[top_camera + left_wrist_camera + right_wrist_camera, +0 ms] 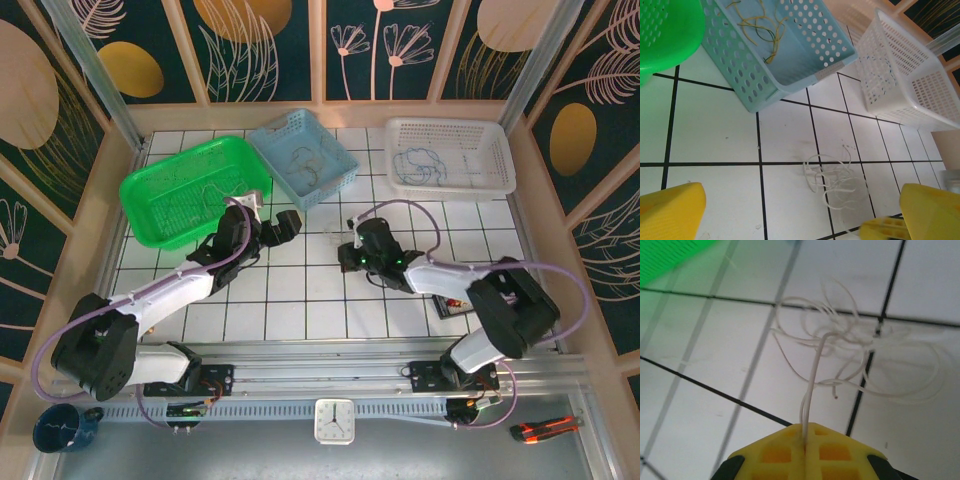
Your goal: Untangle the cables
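Note:
A small clump of pale white cables lies on the tiled table, its thin strands looping over one another. My right gripper is shut on one white strand, which rises out of the clump into the seam between the yellow fingers. In the top view the right gripper sits at mid-table. My left gripper is open, its yellow fingers wide apart, with the clump a short way ahead of it and untouched. From above, the left gripper is left of the right one.
At the back stand a green tray, a blue basket holding yellowish and dark wires, and a white basket holding blue wires. A dark flat object lies under the right arm.

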`<state>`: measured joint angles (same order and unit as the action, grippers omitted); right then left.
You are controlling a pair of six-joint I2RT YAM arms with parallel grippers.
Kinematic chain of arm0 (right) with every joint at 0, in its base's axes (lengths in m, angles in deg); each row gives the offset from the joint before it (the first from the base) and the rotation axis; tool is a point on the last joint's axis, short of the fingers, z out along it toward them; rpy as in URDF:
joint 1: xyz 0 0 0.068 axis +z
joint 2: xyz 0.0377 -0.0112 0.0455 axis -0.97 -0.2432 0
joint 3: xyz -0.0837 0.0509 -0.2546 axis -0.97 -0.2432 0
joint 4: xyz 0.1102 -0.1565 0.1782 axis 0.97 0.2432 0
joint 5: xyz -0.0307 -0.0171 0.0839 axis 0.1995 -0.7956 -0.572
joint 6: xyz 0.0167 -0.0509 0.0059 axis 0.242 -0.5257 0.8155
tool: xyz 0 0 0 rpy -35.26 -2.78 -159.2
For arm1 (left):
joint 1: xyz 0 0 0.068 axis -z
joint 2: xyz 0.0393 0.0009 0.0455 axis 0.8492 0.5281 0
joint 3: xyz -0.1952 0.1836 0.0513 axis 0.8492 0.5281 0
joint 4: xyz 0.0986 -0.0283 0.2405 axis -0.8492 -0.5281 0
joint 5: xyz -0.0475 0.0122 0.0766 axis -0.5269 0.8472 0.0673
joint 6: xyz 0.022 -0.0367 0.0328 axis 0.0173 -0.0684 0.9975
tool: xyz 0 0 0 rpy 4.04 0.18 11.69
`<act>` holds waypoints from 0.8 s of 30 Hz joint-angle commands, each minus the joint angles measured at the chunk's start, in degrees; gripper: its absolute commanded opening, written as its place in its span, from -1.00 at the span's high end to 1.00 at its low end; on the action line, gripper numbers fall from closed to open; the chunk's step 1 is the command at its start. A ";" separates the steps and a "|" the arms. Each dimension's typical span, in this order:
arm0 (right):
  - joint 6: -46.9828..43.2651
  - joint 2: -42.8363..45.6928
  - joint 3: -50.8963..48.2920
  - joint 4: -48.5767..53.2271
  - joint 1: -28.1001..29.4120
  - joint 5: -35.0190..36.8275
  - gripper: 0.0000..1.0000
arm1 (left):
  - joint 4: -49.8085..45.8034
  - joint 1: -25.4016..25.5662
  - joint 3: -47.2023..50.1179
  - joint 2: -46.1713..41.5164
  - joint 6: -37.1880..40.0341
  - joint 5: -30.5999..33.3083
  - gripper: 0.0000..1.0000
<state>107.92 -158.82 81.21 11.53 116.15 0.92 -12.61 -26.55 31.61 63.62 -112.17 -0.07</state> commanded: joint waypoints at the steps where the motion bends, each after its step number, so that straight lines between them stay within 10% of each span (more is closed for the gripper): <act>1: -0.27 6.74 1.57 2.62 -0.43 -3.21 1.00 | 2.64 0.16 -1.07 -1.48 -0.74 -1.64 -0.98; 24: 7.08 15.03 -1.38 -3.29 -7.88 -20.46 1.00 | 10.62 0.89 -0.89 3.16 -1.64 -14.97 -0.94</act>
<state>113.51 -143.71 81.11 11.53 108.52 -17.28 -5.37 -26.33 30.32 65.04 -113.18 -13.39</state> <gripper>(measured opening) 0.041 0.972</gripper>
